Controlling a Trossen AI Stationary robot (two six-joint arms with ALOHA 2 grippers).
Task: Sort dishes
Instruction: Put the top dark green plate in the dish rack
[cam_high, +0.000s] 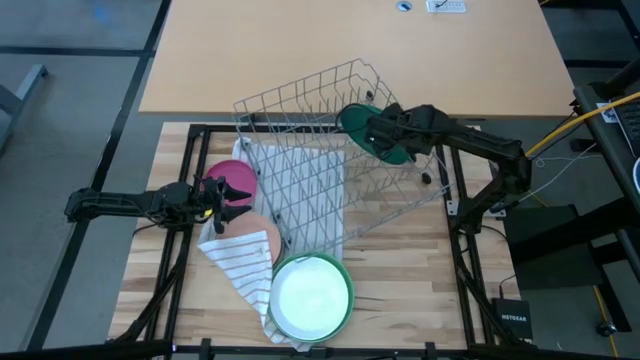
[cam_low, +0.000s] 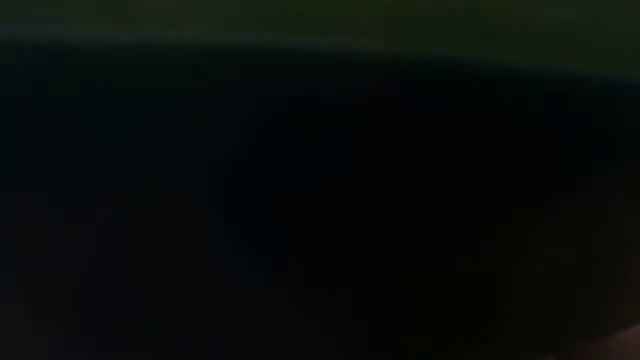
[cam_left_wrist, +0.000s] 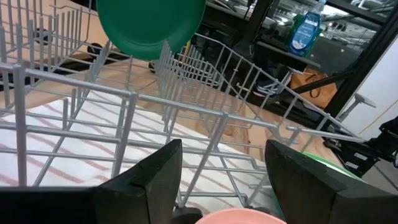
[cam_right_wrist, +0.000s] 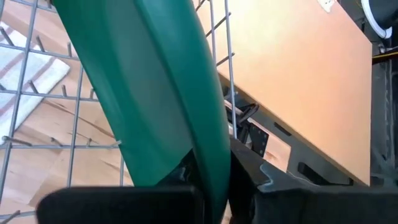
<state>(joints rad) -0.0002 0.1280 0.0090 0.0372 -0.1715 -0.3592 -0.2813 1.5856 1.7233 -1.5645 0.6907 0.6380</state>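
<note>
The right gripper (cam_high: 383, 133) pinches the dark green plate (cam_high: 372, 130) by its rim, its fingers pressed tight on the thin edge, and holds it above the far right part of the wire rack (cam_high: 330, 160). In the right wrist view the plate (cam_right_wrist: 155, 93) rises steeply from between the fingers, smooth, glossy and tilted on edge, with the rack's wires just behind it.

The left gripper (cam_high: 232, 197) waits with its fingers spread at the rack's left side. Just beyond its upper finger lies the magenta plate (cam_high: 233, 175), round and flat; just below its tips lies the peach-pink plate (cam_high: 255, 240) on the white striped cloth (cam_high: 243, 270). Farther toward the table's front edge sits the light green bowl (cam_high: 311, 296), round with a white inside and a green rim, partly on the cloth.

The low view is almost wholly dark, perhaps blocked by something close to the lens.
</note>
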